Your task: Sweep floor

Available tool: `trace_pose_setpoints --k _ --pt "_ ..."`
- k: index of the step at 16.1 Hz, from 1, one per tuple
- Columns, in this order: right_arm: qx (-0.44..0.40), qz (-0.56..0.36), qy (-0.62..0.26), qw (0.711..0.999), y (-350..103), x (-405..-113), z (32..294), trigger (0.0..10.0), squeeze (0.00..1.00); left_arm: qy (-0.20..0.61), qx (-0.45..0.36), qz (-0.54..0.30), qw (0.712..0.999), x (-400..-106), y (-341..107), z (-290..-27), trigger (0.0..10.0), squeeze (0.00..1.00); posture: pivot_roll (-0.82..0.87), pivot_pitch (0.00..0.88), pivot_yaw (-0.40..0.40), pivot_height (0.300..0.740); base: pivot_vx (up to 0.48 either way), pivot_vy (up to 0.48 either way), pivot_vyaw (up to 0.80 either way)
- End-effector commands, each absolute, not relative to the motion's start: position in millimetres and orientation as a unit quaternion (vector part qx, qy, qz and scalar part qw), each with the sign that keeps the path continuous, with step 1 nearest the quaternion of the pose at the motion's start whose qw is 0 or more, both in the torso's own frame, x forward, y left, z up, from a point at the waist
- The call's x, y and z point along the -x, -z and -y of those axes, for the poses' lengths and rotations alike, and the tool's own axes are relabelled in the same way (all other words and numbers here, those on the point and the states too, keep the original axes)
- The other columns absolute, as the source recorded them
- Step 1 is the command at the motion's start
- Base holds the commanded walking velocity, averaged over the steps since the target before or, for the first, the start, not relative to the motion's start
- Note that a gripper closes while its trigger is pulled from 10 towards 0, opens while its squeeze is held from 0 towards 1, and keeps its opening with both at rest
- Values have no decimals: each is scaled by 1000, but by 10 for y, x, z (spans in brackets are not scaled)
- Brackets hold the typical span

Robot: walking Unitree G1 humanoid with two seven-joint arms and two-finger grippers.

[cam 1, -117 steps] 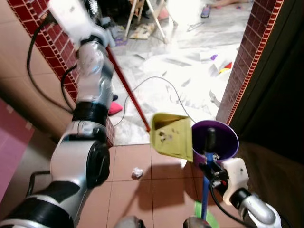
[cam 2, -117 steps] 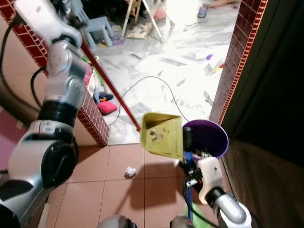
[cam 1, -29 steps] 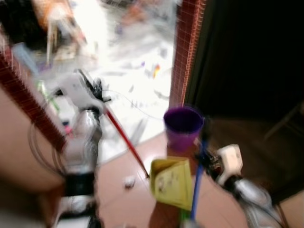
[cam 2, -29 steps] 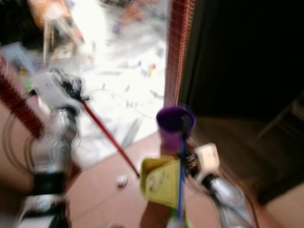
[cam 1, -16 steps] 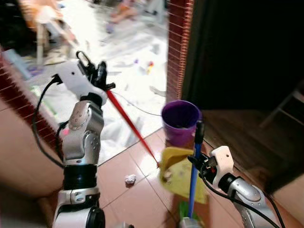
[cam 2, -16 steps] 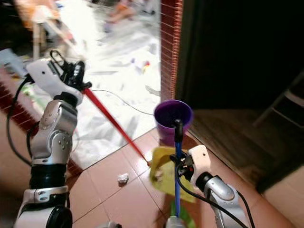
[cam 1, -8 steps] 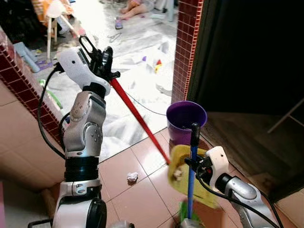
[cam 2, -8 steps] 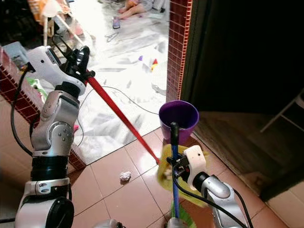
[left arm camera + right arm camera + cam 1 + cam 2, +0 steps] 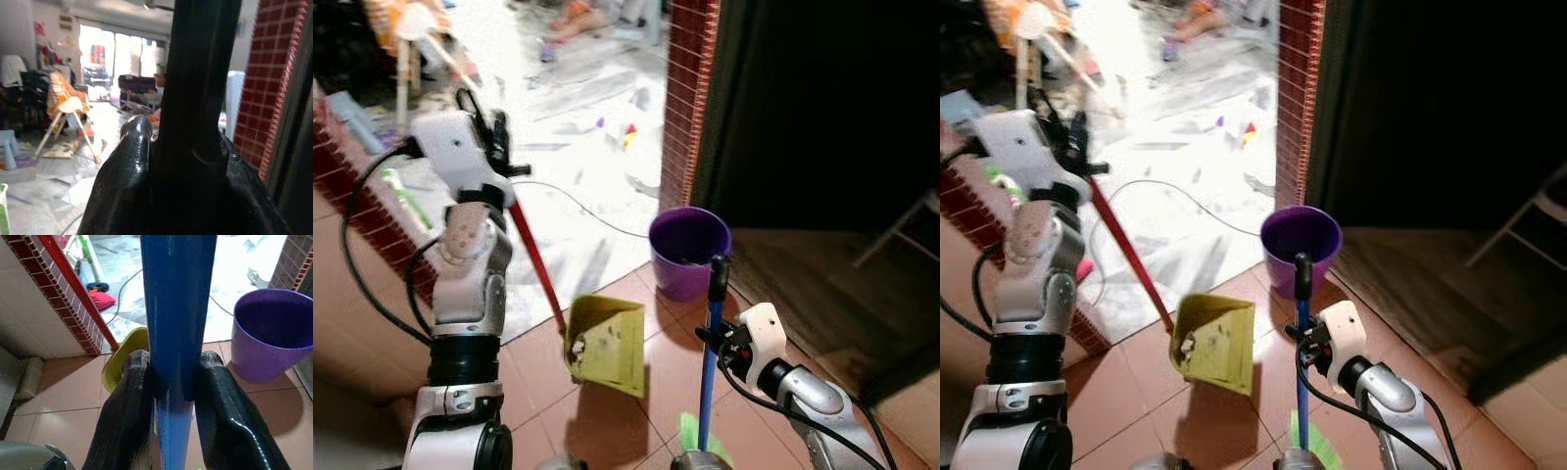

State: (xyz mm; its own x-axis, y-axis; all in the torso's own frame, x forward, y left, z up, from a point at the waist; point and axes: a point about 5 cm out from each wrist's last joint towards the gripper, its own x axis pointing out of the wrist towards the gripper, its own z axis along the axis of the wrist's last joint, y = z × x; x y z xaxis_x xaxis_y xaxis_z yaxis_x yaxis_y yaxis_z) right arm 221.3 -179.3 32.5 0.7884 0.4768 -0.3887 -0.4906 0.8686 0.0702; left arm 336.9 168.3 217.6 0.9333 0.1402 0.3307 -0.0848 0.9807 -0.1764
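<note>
My left gripper (image 9: 497, 157) is raised at the left, shut on the red handle (image 9: 536, 262) of a yellow dustpan (image 9: 609, 345). The pan hangs low over the terracotta tiles, with a white crumpled scrap (image 9: 577, 345) at its left edge. My right gripper (image 9: 713, 338) is shut on the blue broom handle (image 9: 706, 387), which stands nearly upright; in the right wrist view both fingers (image 9: 128, 401) clamp the broom handle (image 9: 178, 308). The green broom head (image 9: 691, 432) shows at the bottom edge. A purple bin (image 9: 689, 253) stands just beyond the broom.
A red brick pillar (image 9: 687, 88) and a dark doorway (image 9: 822, 117) rise at the right. A red-tiled door jamb rises at the left. A thin cable (image 9: 578, 201) and scattered litter lie on the bright marble floor (image 9: 568, 117) beyond, with chairs farther back.
The dustpan has swung left from behind the broom to where the paper scrap lay; the left arm and red handle now stand steeper. The view also shifted slightly.
</note>
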Motion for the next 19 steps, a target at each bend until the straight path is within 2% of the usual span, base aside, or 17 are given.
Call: trace_pose_setpoints --k 1,3,6,8,10,19 --pt "10 -225 -251 941 -250 -2170 1818 10000 0 -62 111 235 964 -3374 -2462 -1693 10000 0 -185 0 92 740 0 0 -800" --pt "6 -230 -251 940 -241 -2190 1830 10000 0 -72 117 250 958 -3430 -2580 -1715 10000 0 -191 0 87 740 0 0 -672" --pt "13 -226 -254 940 -246 -2199 1830 10000 0 -99 105 275 951 -3460 -2716 -1788 10000 0 -200 0 94 740 0 0 0" --pt "10 -226 -253 941 -242 -2210 1827 10000 0 -113 101 290 945 -3478 -2785 -1842 10000 0 -204 0 98 740 0 0 -800" --pt "5 -224 -254 941 -243 -2222 1818 10000 0 -116 105 291 944 -3508 -2787 -1861 10000 0 -202 0 100 740 309 0 -578" --pt "-2 -224 -257 940 -234 -2228 1803 10000 0 -115 109 309 938 -3542 -2870 -1867 10000 0 -203 0 104 740 401 0 0"
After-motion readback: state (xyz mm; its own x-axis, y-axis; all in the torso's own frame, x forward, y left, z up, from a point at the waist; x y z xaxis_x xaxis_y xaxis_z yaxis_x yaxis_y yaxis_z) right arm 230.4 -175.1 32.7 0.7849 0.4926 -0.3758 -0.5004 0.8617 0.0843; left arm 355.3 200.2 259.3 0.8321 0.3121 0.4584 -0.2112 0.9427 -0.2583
